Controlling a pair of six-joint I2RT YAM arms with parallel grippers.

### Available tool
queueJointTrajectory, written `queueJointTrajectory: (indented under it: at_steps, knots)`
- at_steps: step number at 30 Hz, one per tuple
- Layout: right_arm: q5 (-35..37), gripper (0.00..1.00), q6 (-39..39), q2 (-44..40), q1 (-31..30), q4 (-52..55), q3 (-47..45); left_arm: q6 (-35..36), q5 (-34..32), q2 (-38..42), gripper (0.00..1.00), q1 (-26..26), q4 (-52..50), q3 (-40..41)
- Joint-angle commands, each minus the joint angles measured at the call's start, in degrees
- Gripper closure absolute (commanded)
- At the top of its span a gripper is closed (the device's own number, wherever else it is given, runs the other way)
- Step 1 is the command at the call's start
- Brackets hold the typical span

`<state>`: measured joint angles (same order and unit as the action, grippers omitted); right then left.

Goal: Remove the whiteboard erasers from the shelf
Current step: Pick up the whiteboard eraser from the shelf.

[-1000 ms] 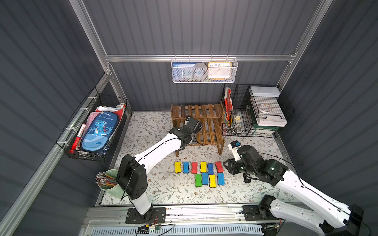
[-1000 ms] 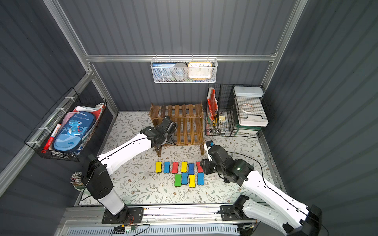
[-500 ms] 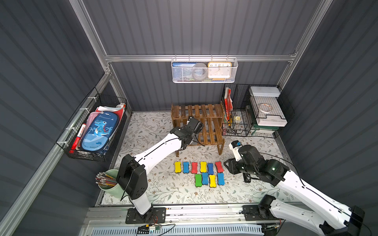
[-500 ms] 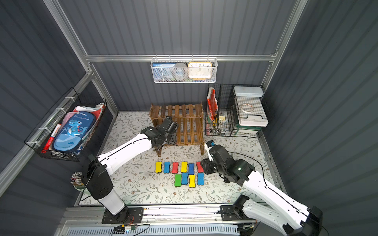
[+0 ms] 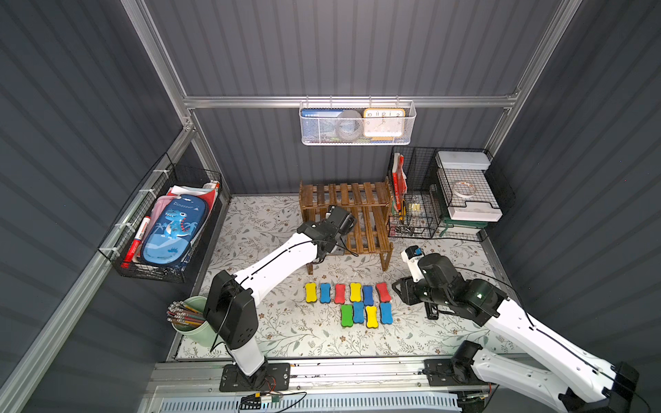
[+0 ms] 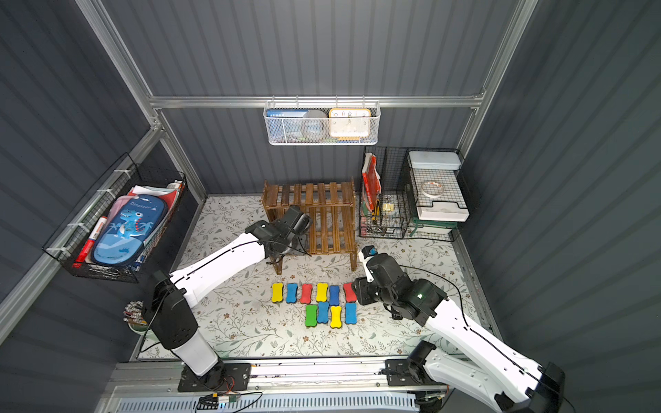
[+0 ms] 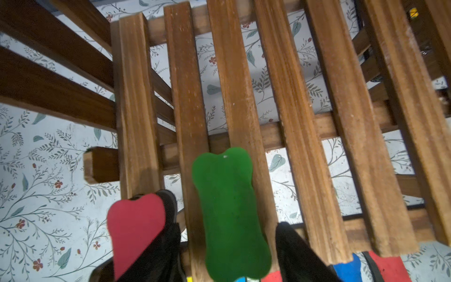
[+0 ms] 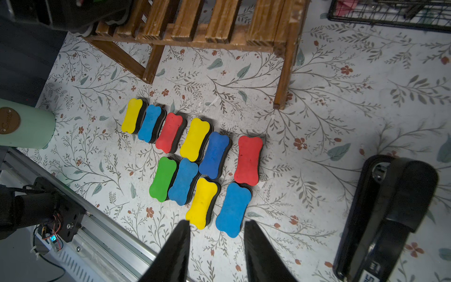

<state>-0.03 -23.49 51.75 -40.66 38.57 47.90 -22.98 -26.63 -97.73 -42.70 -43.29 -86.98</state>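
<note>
On the lower slats of the brown wooden shelf (image 5: 345,200) (image 6: 314,195) (image 7: 305,122) lies a green whiteboard eraser (image 7: 229,214). My left gripper (image 7: 229,227) is open and straddles it, with a gap on each side. A red eraser (image 7: 136,229) sits just outside the left finger, at the shelf's edge. Several more erasers (image 5: 354,302) (image 6: 322,300) (image 8: 195,139) lie in two rows on the floral mat in front of the shelf. My right gripper (image 8: 216,222) (image 5: 397,290) is open and empty, well above the mat at the rows' right end.
A black stapler (image 8: 390,219) (image 5: 431,311) lies on the mat under the right arm. A green cup of pencils (image 5: 191,318) stands front left. A black wire-grid organiser (image 5: 429,200) stands right of the shelf. Baskets hang on the left wall (image 5: 171,229) and the back wall (image 5: 357,123).
The left wrist has edged slightly farther over the shelf and its jaws have spread wider. The right arm has not moved.
</note>
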Motion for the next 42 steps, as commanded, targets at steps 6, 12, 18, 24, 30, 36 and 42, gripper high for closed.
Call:
queueJointTrajectory:
  at_steps: [6,12,18,24,30,36,42]
  knots:
    - [-0.06,0.59,0.19,-0.51,0.41,0.65,-0.52,1.56,-0.21,1.39,0.33,-0.45,0.65,-2.02]
    - [0.02,0.59,0.11,-0.68,0.34,0.94,-0.49,-0.83,-0.61,-1.68,0.32,-0.42,0.4,-2.05]
    - [0.3,0.59,0.21,-0.94,0.51,1.2,-0.68,-0.76,0.41,-3.67,0.37,-0.36,1.5,-1.01]
    - [0.47,0.59,0.38,-0.95,0.77,1.2,-0.7,-1.11,-0.1,-3.96,0.53,-0.3,1.97,-0.86]
    - [0.47,0.59,0.55,-1.2,1.07,1.07,-0.45,-1.04,-1.84,-2.24,0.62,-0.43,-0.21,-3.32]
    - [0.49,0.59,0.83,-1.6,1.38,0.72,-0.12,-2.72,-4.32,5.41,0.63,-4.27,-4.26,-1.43]
    - [-0.07,0.59,1.34,-1.98,1.74,0.26,-0.26,-14.0,-2.28,13.42,0.63,-11.15,-15.44,3.56]
